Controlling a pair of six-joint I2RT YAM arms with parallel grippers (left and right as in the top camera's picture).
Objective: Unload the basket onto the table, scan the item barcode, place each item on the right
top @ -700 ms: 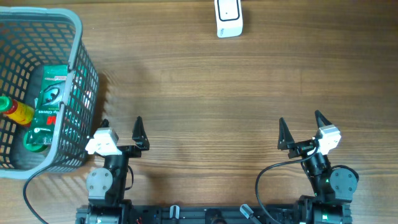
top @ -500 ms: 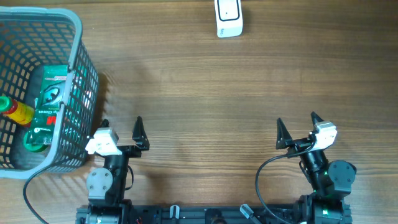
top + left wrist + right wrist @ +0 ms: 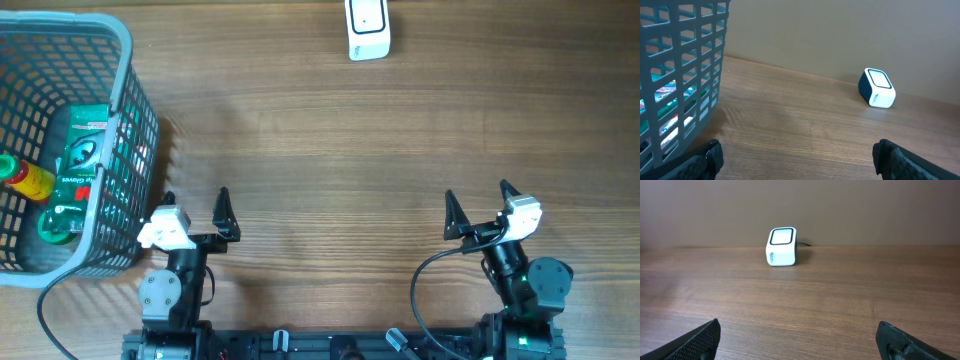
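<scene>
While both arms sit low at the near edge of the surface (image 3: 330, 150), we see the left gripper (image 3: 195, 198) with its two dark fingers (image 3: 222, 205) spread wide and nothing between them, just beside the near right corner of the basket (image 3: 128, 70). The right gripper (image 3: 478, 192) is well apart from it, on the other side of the surface, and its fingers are also spread wide over bare wood. A black cable (image 3: 414, 300) loops out from its arm. We find the items inside the grey mesh basket, which stands at the left edge. A green pack (image 3: 82, 150) lies flat along the right wall. A bottle (image 3: 25, 178) with a red and yellow end lies to its left, partly cut off by the frame. A round green thing (image 3: 55, 225) sits by the pack's near end, and we cannot tell what it is. We cannot make out a barcode on any of them. The scanner (image 3: 368, 28), a small white box with a dark-rimmed window on top, stands at the far edge, about midway across and well apart from the basket and both grippers. From the left wrist we see it far off to the right, past the basket's wall. From the right wrist it stands far ahead, a little left of centre, with a thin lead (image 3: 803, 244) running off behind it.
</scene>
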